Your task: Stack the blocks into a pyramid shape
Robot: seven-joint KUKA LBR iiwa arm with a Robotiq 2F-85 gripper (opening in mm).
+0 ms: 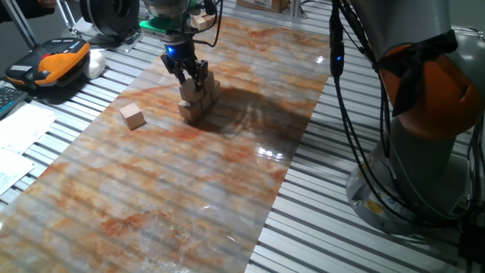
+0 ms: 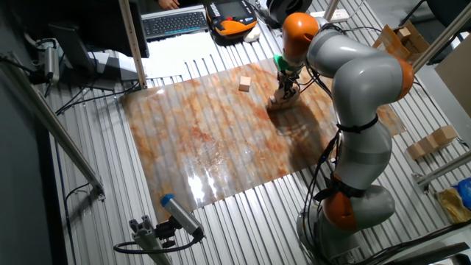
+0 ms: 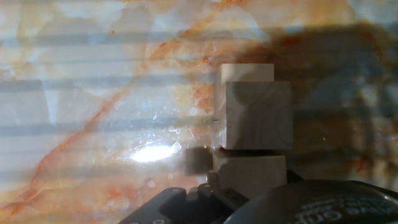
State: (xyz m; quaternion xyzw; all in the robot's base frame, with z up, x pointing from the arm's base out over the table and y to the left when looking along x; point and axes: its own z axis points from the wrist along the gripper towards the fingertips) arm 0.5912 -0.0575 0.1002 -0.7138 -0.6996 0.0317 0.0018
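- I see the tool (image 1: 187, 74) directly above the stack of blocks (image 1: 198, 99), its dark fingers reaching down to the top block (image 1: 189, 90).
- The fingers are pinching that top block.
- The stack sits on the marbled orange-and-white sheet (image 1: 174, 182) that covers the slatted worktop (image 1: 318, 205), toward the sheet's far end in one fixed view.
- In the hand view I make out three blocks in line: one upper block (image 3: 258, 115) in the middle, with a lower one (image 3: 247, 72) beyond it and another (image 3: 250, 175) upper one nearer the gripper.
- A single block (image 1: 132, 116) lies on the sheet well apart from the stack, to its left in one fixed view.
- An orange handheld device (image 1: 53, 62) rests on the worktop farther left of the stack, off the sheet.
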